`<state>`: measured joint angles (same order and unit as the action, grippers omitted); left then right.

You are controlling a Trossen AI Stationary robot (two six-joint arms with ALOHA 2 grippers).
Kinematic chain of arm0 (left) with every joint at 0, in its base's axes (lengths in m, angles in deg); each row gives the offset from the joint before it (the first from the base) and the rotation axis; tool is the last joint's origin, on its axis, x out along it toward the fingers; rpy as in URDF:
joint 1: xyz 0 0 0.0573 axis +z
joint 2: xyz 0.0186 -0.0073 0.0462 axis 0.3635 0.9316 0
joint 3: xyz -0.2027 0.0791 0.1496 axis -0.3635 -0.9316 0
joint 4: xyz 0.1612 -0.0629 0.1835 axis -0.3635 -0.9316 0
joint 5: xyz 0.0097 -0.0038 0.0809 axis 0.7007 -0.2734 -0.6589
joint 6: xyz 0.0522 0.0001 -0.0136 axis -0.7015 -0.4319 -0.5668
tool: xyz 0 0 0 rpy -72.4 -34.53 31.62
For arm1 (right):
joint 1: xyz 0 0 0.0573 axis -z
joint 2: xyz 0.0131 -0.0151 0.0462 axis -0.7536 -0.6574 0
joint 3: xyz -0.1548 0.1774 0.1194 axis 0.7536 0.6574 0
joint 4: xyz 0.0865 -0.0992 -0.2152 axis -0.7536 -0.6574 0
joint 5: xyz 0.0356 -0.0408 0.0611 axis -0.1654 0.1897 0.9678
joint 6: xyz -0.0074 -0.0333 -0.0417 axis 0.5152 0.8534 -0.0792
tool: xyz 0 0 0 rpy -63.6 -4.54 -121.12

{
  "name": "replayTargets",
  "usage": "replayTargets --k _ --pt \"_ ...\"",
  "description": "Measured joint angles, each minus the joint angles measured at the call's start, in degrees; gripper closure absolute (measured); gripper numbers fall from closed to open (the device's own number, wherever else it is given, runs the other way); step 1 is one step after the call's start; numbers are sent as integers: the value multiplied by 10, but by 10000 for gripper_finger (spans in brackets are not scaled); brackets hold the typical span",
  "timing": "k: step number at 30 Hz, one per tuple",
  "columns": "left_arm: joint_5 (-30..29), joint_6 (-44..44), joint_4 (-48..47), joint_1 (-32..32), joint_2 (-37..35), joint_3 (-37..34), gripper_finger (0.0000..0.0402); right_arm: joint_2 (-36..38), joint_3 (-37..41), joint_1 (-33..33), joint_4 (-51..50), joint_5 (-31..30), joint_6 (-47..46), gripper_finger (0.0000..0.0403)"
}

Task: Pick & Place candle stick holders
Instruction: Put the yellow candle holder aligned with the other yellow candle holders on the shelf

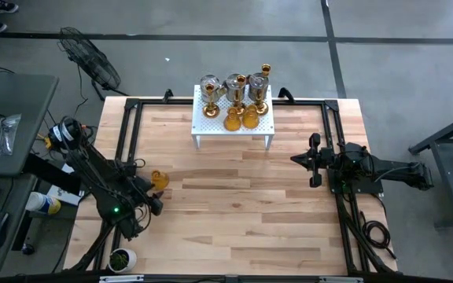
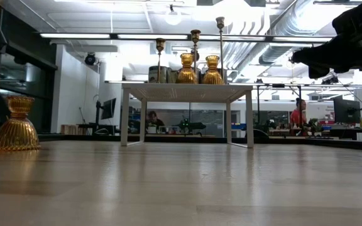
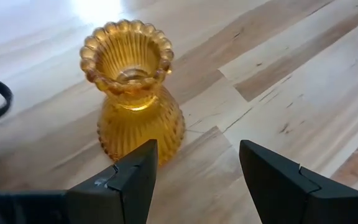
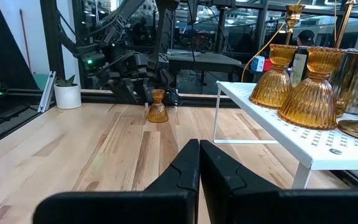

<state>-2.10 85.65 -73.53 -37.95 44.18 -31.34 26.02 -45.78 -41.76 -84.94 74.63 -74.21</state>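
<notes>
The squat, ribbed amber-orange glass candle stick holder (image 3: pixel 133 102) stands upright and alone on the pale wooden worktop (image 1: pixel 234 204), near its left edge and well apart from the white perforated metal stand (image 1: pixel 233 126) at the back, where the other holders are grouped: silver-grey metal goblets (image 1: pixel 209 86), two more amber glass cups (image 1: pixel 241 119) and three slim gold stemmed ones (image 1: pixel 265 75).

The left gripper (image 3: pixel 194 171) sits low just beside this lone cup, its fingers parted and empty. In the left wrist view the cup lies just beyond the fingertips and off toward one finger rather than centred in the gap; nothing touches it. Whether the cup is about to be picked up or has just been set down cannot be told from this moment alone. If a pick is intended, the next move calls for shifting the left gripper sideways until the cup's narrow waist is centred, advancing so the fingers pass either side, then closing gently, since ribbed glass could slip or tip.

The right gripper (image 4: pixel 199 158) waits above the worktop's right side, fingers pressed together on nothing, pointing toward the middle.
</notes>
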Motion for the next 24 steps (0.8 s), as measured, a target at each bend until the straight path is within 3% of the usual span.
replayTargets --k 8,15,20,24 --pt "-7 -7 -24 0 17 0 178 0 0 0 0 0 0 399" --pt "43 6 -22 0 30 0 175 0 0 0 0 0 0 399" --pt "52 21 -24 0 30 0 131 0 0 0 0 0 0 399" --pt "27 19 -30 0 30 -5 84 0 0 0 0 0 0 399"
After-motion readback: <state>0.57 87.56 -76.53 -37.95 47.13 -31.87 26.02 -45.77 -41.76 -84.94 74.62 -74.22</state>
